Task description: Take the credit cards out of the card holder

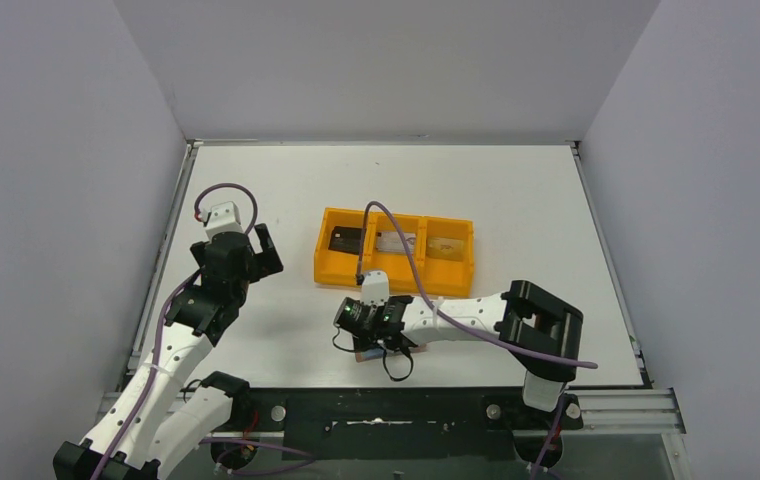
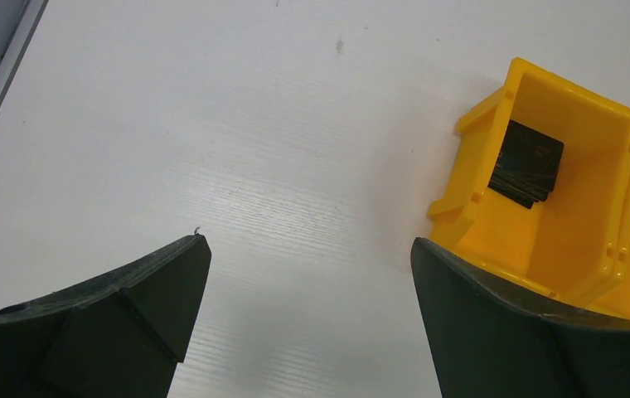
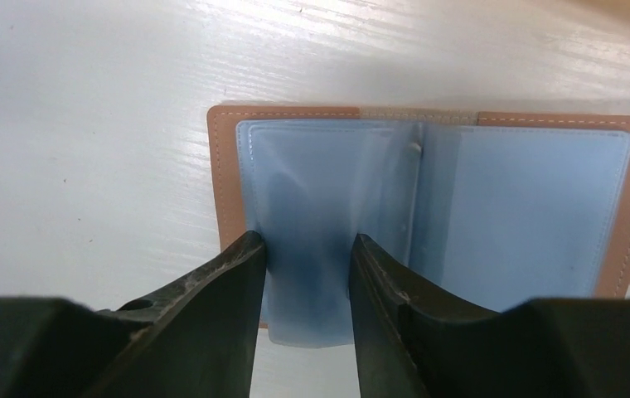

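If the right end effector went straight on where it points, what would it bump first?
Probably the card holder: the right end effector aims at its blue inside, maybe touching it.

I had open counter (image 1: 516, 190) behind the orange tray (image 1: 396, 280) and off both its ends. Near side was tight: right arm (image 1: 456, 318) lay across just in front of the tray, over the card holder (image 3: 535, 199). Enclosure walls (image 1: 56, 150) boxed in three sides.
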{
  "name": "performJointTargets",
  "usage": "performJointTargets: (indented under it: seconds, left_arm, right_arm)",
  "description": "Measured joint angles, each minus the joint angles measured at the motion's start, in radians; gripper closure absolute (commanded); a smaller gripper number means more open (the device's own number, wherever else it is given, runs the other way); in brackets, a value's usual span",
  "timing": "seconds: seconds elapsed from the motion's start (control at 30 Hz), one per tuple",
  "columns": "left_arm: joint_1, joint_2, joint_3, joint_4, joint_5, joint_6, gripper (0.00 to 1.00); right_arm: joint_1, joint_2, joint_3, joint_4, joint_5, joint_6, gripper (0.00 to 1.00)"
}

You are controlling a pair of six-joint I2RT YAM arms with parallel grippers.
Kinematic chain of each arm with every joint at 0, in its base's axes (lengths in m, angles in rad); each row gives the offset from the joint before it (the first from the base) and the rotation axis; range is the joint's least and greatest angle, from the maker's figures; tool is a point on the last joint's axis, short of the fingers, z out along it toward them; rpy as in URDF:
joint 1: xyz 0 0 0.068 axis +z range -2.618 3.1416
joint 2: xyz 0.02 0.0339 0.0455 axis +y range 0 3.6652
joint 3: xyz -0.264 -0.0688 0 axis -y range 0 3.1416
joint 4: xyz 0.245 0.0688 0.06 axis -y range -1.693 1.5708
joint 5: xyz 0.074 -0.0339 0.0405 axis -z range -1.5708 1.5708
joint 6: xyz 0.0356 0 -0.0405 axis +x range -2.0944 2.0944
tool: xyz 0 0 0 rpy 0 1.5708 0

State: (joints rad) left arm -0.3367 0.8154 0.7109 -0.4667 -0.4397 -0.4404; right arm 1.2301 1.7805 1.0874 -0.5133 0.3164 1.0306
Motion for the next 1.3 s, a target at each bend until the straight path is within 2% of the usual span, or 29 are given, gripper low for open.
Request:
performJointTargets:
  seconds: [0.1, 0.27, 0.5, 0.53, 0.67, 0.77, 0.83, 0.97, 1.13, 1.3]
  left_arm:
    - [0.0, 0.0, 0.0, 0.0, 0.0, 0.0, 0.06]
    - [0.0, 0.0, 0.0, 0.0, 0.003, 0.0, 0.06]
    - [0.004, 0.0, 0.0, 0.0, 0.003, 0.0, 0.06]
    - [0.004, 0.0, 0.0, 0.0, 0.003, 0.0, 0.06]
    - [0.005, 0.002, 0.0, 0.0, 0.003, 0.0, 0.06]
    - [0.005, 0.002, 0.0, 0.0, 0.003, 0.0, 0.06]
    - [0.005, 0.002, 0.0, 0.0, 0.003, 0.001, 0.06]
    - [0.005, 0.002, 0.0, 0.0, 0.006, 0.001, 0.06]
    - [0.009, 0.002, 0.0, 0.0, 0.008, 0.001, 0.06]
    - [0.011, 0.002, 0.0, 0.0, 0.011, 0.001, 0.06]
  right_arm:
    - [-0.013, -0.023, -0.029, 0.032, -0.02, -0.003, 0.79]
    - [-0.034, -0.042, -0.051, 0.066, -0.045, -0.008, 0.99]
    - [-0.081, -0.119, -0.137, 0.148, -0.086, -0.005, 1.0]
    - [-0.091, -0.142, -0.163, 0.172, -0.098, -0.005, 0.97]
    - [-0.116, -0.209, -0.23, 0.237, -0.133, -0.004, 0.73]
    - [-0.122, -0.211, -0.225, 0.237, -0.138, -0.006, 0.47]
    - [-0.114, -0.185, -0.184, 0.193, -0.127, -0.009, 0.38]
    - [-0.081, -0.064, -0.047, 0.087, -0.085, -0.024, 0.31]
    - [-0.032, 0.075, 0.107, -0.068, -0.001, -0.031, 0.3]
    - [-0.016, 0.098, 0.129, -0.105, 0.034, -0.032, 0.27]
